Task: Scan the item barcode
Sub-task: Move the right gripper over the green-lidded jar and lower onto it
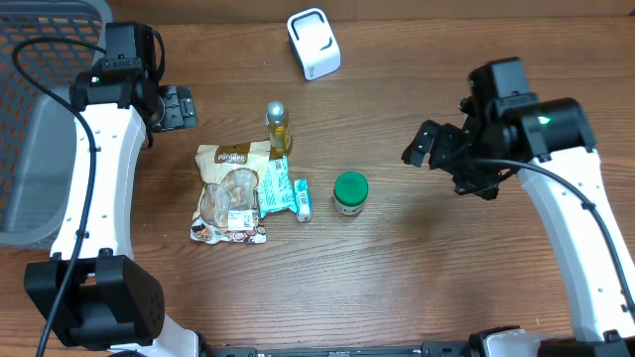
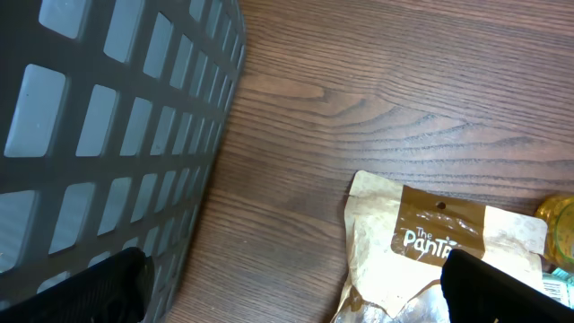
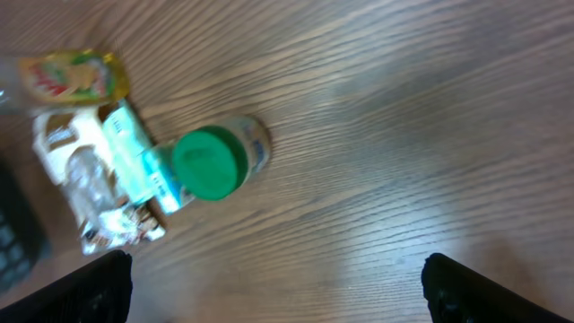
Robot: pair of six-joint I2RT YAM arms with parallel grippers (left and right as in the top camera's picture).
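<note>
On the surface (image 1: 417,278): a snack bag (image 1: 230,190), a small bottle (image 1: 279,127) of yellow liquid, a teal-and-white pack (image 1: 278,186) and a green-lidded jar (image 1: 349,192) sit grouped near the middle.
Snack bag: lies flat, printed side up; the small bottle is at its top right corner, and the teal-and-white pack lies along its right edge, touching it.
Green-lidded jar: lid up, just right of the pack, apart from it.
White scanner (image 1: 314,44): at the far edge, well apart from the items.
Left tool (image 1: 187,106): jaws wide, nothing between them, near the grey basket (image 1: 30,119) and up-left of the bag.
Right tool (image 1: 437,164): jaws wide, empty, right of the jar, not touching it.
</note>
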